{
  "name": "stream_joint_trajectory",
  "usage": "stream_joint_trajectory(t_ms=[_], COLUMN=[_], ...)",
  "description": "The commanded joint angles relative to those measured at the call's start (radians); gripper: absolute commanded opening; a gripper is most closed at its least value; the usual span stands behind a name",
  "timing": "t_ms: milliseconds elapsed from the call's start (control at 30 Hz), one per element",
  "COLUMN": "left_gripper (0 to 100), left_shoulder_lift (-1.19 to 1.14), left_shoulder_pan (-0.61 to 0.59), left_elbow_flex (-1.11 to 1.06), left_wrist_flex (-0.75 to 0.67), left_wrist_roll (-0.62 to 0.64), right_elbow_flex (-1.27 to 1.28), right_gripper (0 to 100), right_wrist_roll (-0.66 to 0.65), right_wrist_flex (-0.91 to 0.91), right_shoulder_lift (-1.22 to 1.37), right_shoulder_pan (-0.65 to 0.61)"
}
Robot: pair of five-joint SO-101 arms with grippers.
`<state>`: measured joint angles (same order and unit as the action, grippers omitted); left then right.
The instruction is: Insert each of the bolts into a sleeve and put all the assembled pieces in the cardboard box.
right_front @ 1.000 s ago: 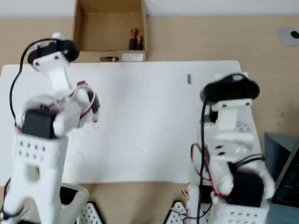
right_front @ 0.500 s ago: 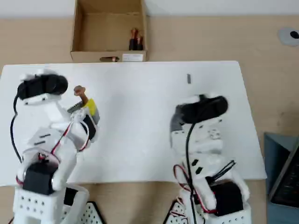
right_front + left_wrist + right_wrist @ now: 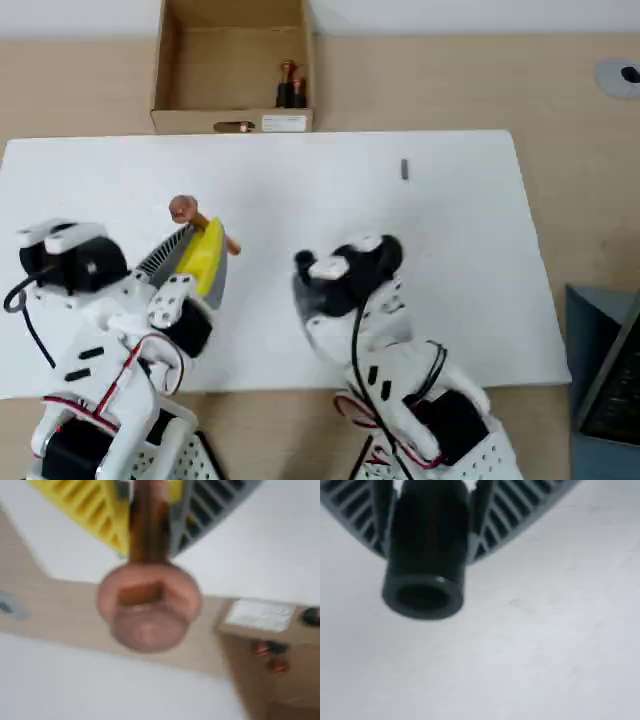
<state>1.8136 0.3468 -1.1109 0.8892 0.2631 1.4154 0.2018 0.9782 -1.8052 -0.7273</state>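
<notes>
High view: bolt (image 3: 185, 211) farther from box (image 3: 180, 120)

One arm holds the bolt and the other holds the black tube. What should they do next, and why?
Probably bring them together and line the bolt up with the open end of the sleeve. The left jaws are shut on the bolt, the right jaws on the black sleeve, and both hang apart over the white mat.
</notes>
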Motion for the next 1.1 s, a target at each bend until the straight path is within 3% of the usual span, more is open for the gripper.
stream_joint_trajectory(t_ms=[0, 133, 600, 1067], left_gripper=[0, 0, 0, 0], left_shoulder_lift=[0.012, 0.008, 0.008, 0.008], left_shoulder_pan=[0.031, 0.060, 0.094, 0.166], left_elbow_flex=[0.037, 0.075, 0.037, -0.055], left_wrist_flex=[-0.028, -0.025, -0.025, -0.029], left_wrist_roll=[0.038, 0.107, 0.114, 0.115], right_elbow_flex=[0.007, 0.013, -0.012, -0.027], right_gripper=[0.9, 0.9, 0.9, 0.9], right_wrist_roll=[-0.049, -0.087, -0.247, -0.255], right_wrist_flex=[-0.029, -0.029, -0.100, -0.100], right_shoulder_lift=[-0.125, -0.128, -0.128, -0.128], right_shoulder_pan=[-0.064, -0.070, -0.071, -0.081])
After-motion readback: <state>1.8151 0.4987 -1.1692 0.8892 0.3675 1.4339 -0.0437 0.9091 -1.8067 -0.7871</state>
